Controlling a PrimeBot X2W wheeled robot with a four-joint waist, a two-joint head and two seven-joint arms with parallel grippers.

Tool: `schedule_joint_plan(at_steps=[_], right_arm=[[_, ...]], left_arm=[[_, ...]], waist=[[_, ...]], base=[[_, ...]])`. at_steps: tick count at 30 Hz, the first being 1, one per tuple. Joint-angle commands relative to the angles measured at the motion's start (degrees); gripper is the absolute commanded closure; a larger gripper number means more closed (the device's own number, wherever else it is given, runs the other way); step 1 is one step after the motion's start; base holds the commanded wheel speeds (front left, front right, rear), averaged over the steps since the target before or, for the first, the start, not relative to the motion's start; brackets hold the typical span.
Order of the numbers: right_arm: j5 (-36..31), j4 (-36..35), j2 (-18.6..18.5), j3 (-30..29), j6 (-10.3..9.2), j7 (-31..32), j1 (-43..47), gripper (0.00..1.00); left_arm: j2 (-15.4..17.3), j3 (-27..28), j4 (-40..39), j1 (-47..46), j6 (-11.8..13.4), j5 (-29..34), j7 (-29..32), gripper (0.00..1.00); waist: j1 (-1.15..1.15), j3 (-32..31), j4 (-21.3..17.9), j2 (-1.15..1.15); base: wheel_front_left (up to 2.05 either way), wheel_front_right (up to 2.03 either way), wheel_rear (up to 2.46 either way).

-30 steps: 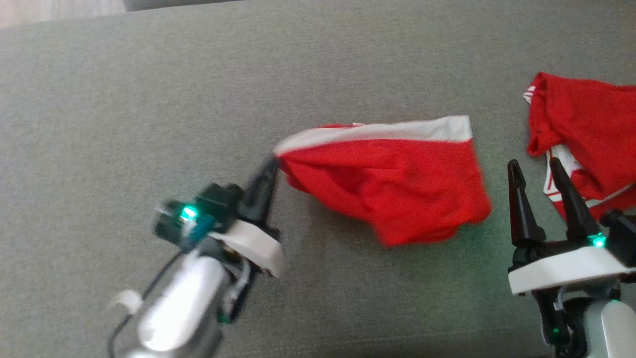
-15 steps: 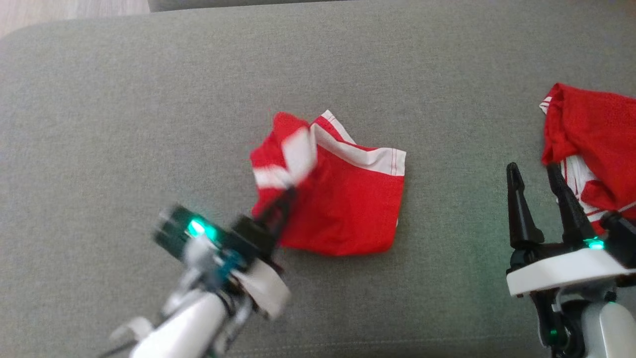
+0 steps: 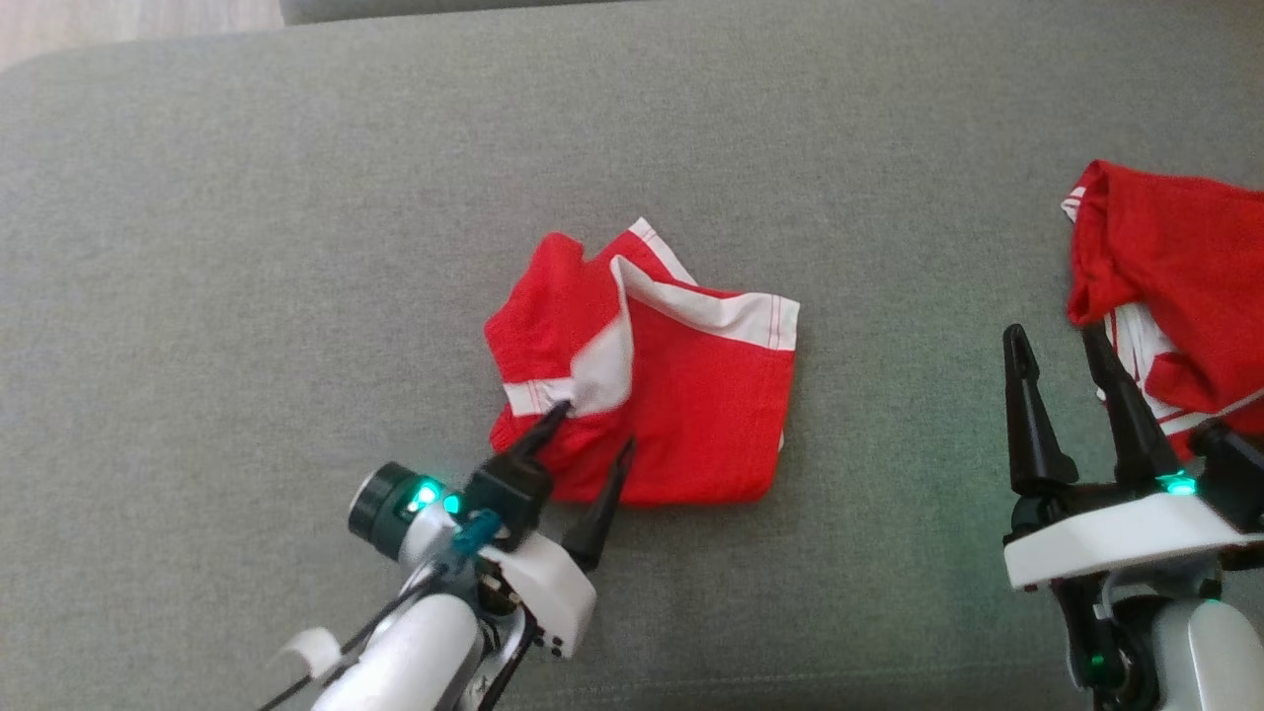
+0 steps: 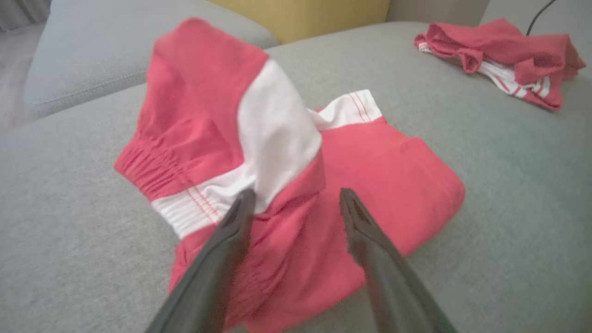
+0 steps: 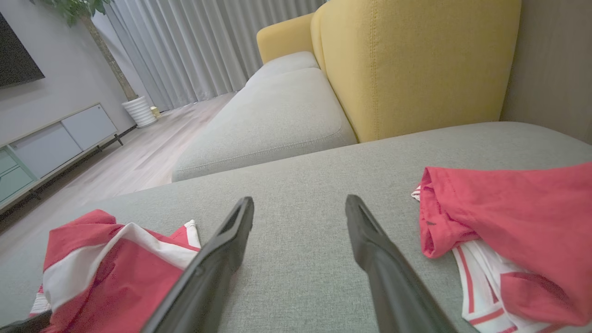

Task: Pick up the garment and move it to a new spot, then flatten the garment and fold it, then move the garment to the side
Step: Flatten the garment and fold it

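The left pincer (image 3: pixel 595 425) stands at the near left corner of the garment (image 3: pixel 691 405). Its two dark fingers are spread apart and nothing is clamped between them. One finger (image 3: pixel 533 439) touches with its tip the white waistband (image 3: pixel 597 375), where this band is folded over the garment's left part. The other finger lies over the red cloth just beside it, toward the garment's middle.

The garment is a pair of red shorts with white trim. It lies crumpled and partly folded on the grey seat cushion (image 3: pixel 247 247). Its left part is turned over itself, and in the left wrist view this flap rises a little above the rest. Another strip of the white band runs along the garment's far edge.

To the right of the garment, well apart from it, the right pincer (image 3: pixel 1052 333) stands with its fingers wide and empty. Further to the right of the garment, and a little farther away, a second red and white cloth (image 3: pixel 1175 257) lies in a heap.

Behind the garment, the right wrist view shows a yellow backrest (image 5: pixel 416 69). Far beyond the garment, to the left, are a wooden floor (image 5: pixel 152 157) and pale curtains (image 5: pixel 194 41).
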Motion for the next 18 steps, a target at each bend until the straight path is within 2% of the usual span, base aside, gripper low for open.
schedule_joint_plan(at_steps=[1, 9, 18], right_arm=[[-0.56, -2.16, -0.19, 1.19, 0.39, -0.24, -1.22, 0.00], [-2.63, -3.37, -1.15, 2.13, 0.39, 0.53, -0.50, 0.00], [-5.02, -3.98, -2.33, 3.28, 0.39, 1.26, 0.55, 0.00]], left_arm=[[0.15, 2.81, -2.33, -0.55, 0.41, -1.03, -1.50, 0.00], [0.86, 6.17, -11.53, 5.22, 2.41, -5.07, -4.86, 0.00], [2.46, 14.92, -17.89, 8.02, 8.82, -6.87, -6.42, 0.00]], waist=[[0.00, -0.59, 0.34, 0.00], [0.00, -2.94, 2.05, 0.00], [0.00, -5.23, 3.34, 0.00]], base=[[0.00, 0.00, 0.00], [0.00, 0.00, 0.00], [0.00, 0.00, 0.00]])
